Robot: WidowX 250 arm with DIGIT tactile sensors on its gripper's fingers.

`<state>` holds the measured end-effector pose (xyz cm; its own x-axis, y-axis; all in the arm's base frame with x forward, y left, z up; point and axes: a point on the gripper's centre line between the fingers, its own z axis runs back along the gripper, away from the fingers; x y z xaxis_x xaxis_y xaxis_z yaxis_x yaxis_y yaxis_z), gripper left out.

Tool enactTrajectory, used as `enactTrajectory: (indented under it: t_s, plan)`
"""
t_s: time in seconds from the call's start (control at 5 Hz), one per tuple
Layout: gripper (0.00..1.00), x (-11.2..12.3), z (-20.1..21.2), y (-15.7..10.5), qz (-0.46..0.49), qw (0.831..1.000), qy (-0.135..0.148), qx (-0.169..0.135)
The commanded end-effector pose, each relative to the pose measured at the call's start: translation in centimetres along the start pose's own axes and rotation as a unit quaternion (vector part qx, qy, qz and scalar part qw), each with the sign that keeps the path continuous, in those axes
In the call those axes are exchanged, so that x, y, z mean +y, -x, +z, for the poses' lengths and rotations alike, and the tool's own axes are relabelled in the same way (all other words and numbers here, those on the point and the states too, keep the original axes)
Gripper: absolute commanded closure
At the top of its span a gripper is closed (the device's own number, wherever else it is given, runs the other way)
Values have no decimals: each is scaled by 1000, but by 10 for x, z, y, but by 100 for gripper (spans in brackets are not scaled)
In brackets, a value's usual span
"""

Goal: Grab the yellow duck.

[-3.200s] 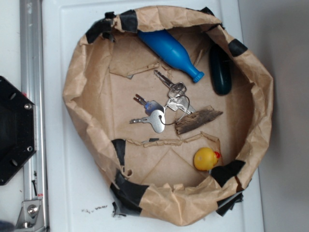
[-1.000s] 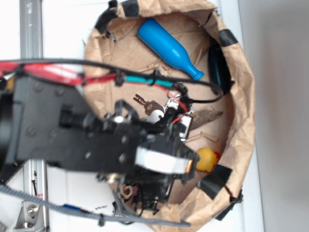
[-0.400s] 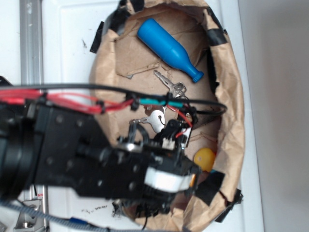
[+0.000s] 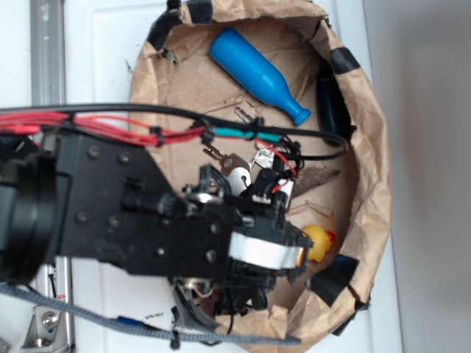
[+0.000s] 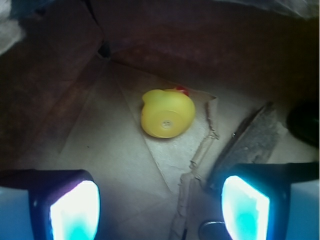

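The yellow duck [image 5: 167,112] lies on the brown paper floor of the bag, its red beak pointing away, ahead of my gripper [image 5: 160,210] and centred between the fingers. The gripper is open, its two glowing pads [image 5: 75,210] wide apart near the bottom of the wrist view, with only bare paper between them. In the exterior view the duck [image 4: 319,241] peeks out just right of the black arm [image 4: 184,220], near the bag's lower right wall. The fingertips are hidden under the arm there.
The paper bag's rim [image 4: 372,176] encloses everything. A blue bottle [image 4: 257,72] lies at the top, a dark oval object [image 4: 333,107] at the upper right. A strip of wood [image 5: 250,140] and keys [image 4: 234,163] lie close beside the gripper's right finger.
The arm entered the bag over the last seconds. Since 0.4 s ago it shifted slightly up in the exterior view, the bag's walls spread wider again, and more of the duck shows.
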<state>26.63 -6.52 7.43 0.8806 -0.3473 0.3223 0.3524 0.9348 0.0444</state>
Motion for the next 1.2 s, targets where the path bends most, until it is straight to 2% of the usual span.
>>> enactTrajectory:
  t_s: [0.0,0.4,0.6,0.8,1.0]
  plan:
    - [0,-1,13,-13,9,1000,-5,-24]
    - [0,-1,13,-13,9,1000,-5,-24]
    - [0,18,4,-31,-9,999,-16,-43]
    - [0,23,-15,-57,-34,998,6,-56]
    - [0,29,-45,-71,-48,998,11,-39]
